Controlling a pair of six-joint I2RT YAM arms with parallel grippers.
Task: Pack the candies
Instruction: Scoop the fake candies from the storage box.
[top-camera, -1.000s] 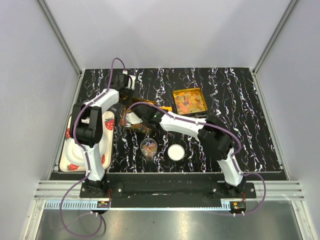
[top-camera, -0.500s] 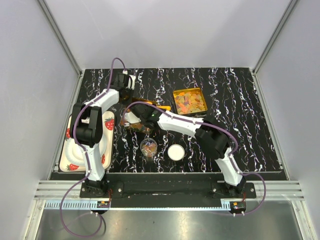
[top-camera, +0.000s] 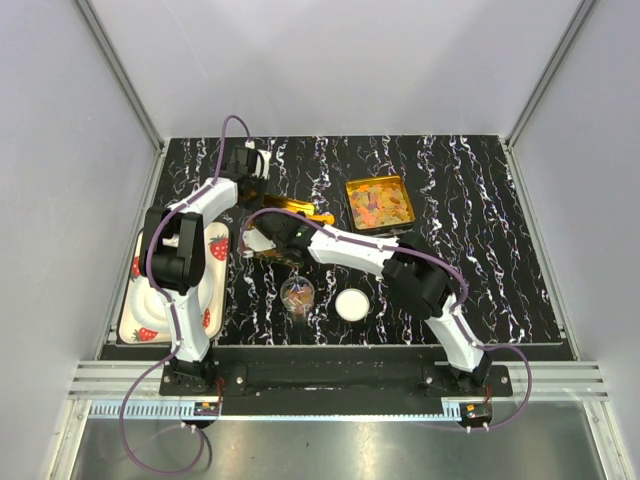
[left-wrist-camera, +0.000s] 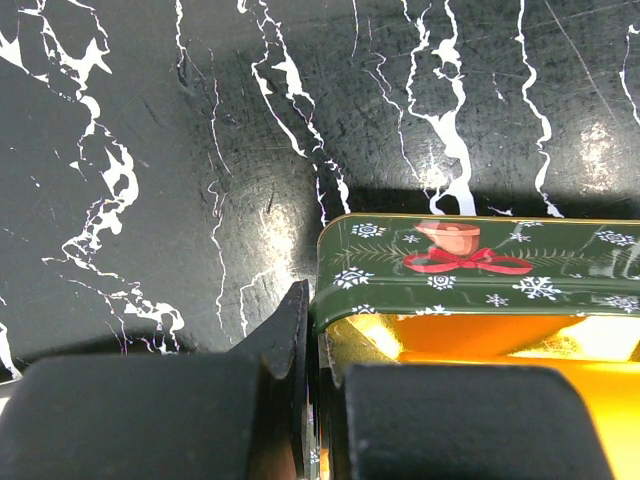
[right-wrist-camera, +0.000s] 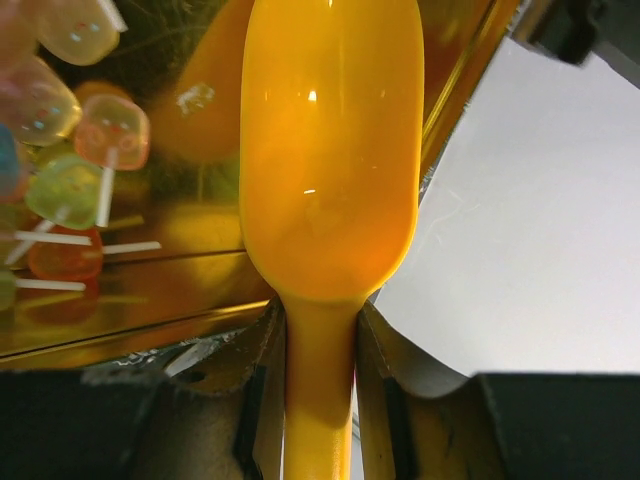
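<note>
candies: tiny translucent lollipops on white sticks, orange, red, yellow, green, pink and blue. a small bunch sits at the left of the right wrist view on a gold tin floor, mirrored in the tin's wall. a bigger heap (top-camera: 380, 203) fills the square gold tin (top-camera: 349, 205) mid-table. a few more show in the small clear jar (top-camera: 297, 292).
scoop: yellow-orange plastic scoop (right-wrist-camera: 330, 150), bowl pointing away from the wrist, over the gold floor, just beside the bunch and not touching it. the bowl looks empty.
right gripper: (right-wrist-camera: 320, 345) fingers pinched on the scoop's narrow handle, one each side.
left gripper: (left-wrist-camera: 318, 348) clamped on the corner wall of the green christmas-print tin (left-wrist-camera: 470, 265), one finger outside and one inside the gold interior. the tin may be tipped, cannot be sure.
surroundings: round white lid (top-camera: 351, 304) just beside the jar; strawberry-print tray (top-camera: 140, 325) at the left edge; black marbled table (top-camera: 480, 220).
step in hand, judged: gathering the loose bunch out of the held tin.
how to do it well: swing the bowl left, keep its lip flat on the floor and drive the pieces into the corner where the wall backs them. go slowly, since the pieces look light and may skate on polished metal. the left grip should hold the tin dead steady. lift level afterwards.
</note>
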